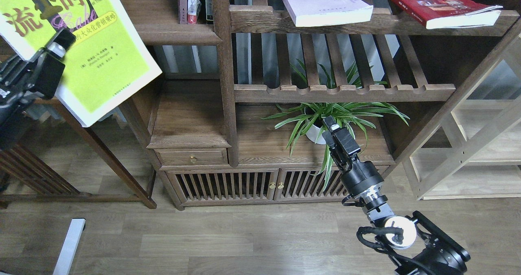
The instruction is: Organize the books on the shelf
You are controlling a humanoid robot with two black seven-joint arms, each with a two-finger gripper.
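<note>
My left gripper [61, 47] is shut on the yellow-green book [103, 69] and holds it tilted in the air at the upper left, left of the dark brown bookcase. The solid shelf board [179, 33] with a rounded front edge lies right of the book, with several upright books [191, 2] on it. A white book [325, 2] and a red book [439, 4] lie flat on the upper slatted rack. My right gripper [330, 124] is low in the middle, in front of a potted plant, empty; its fingers look together.
A spider plant in a white pot [317, 122] stands on the low cabinet top [260, 145] behind my right gripper. A slatted rack [346, 90] runs above it. A pale wood frame [468, 145] stands at the right, a dark side table [81, 145] at the left.
</note>
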